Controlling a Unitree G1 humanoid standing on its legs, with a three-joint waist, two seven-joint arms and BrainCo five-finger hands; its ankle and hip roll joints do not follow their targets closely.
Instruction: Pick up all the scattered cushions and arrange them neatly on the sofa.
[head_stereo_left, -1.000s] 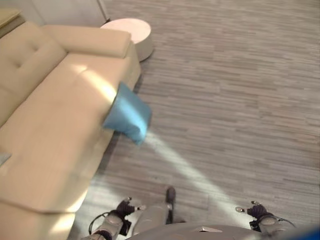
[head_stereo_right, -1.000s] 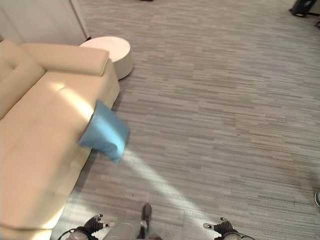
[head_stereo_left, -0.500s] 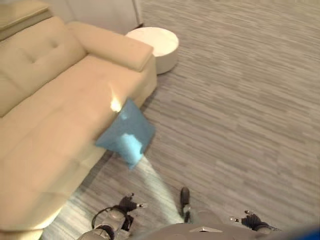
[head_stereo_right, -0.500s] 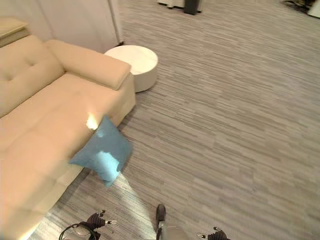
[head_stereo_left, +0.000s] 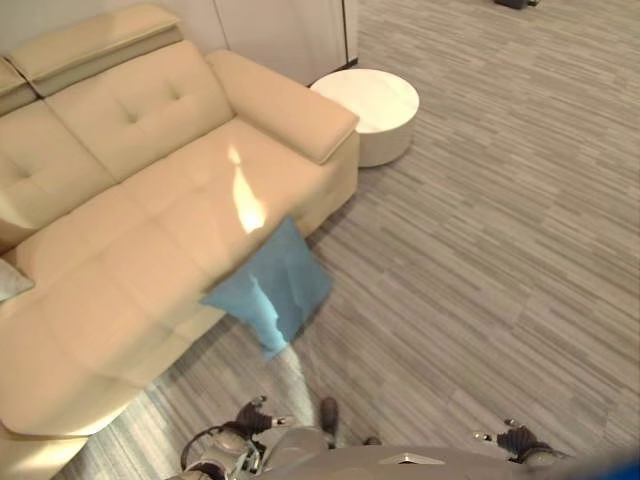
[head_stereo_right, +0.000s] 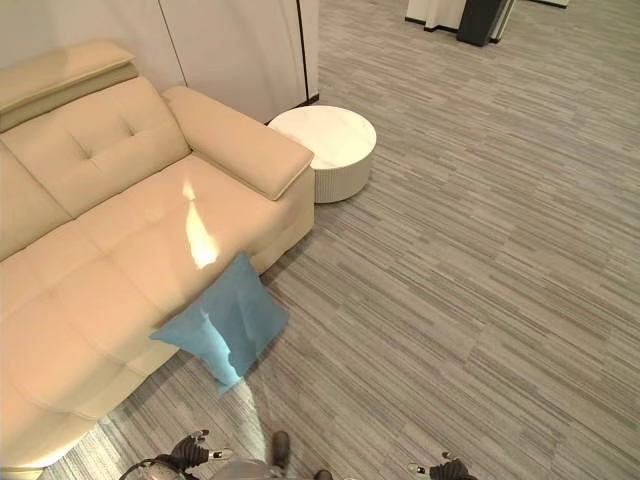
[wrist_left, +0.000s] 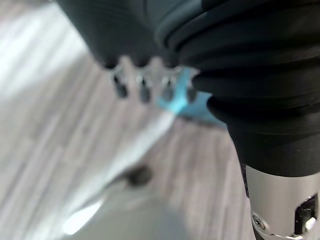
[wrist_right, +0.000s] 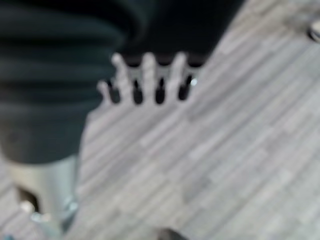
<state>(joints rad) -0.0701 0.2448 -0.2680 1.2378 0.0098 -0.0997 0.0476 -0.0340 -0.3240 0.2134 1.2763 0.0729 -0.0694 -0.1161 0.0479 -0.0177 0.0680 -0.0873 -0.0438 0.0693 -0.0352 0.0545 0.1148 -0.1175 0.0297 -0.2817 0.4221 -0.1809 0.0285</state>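
The beige sofa (head_stereo_right: 110, 250) takes up the side ahead of the left hand (head_stereo_left: 252, 417), and the blue cushion (head_stereo_right: 225, 320) leans against its front edge just ahead of those fingers, tilted like a diamond with its long axis running from the seat edge down to the floor (head_stereo_right: 480, 250), lowest corner toward the robot. Both the left hand and the right hand (head_stereo_left: 515, 438) hang low with fingers relaxed and straight, holding nothing. A one-handed pinch at that lower corner could probably let the soft cushion sag or slip.

Cushion (head_stereo_right: 225, 322) plain blue; sofa (head_stereo_right: 90, 240) plain cream; stool (head_stereo_right: 328, 150) white; floor (head_stereo_right: 480, 250) grey, striped.
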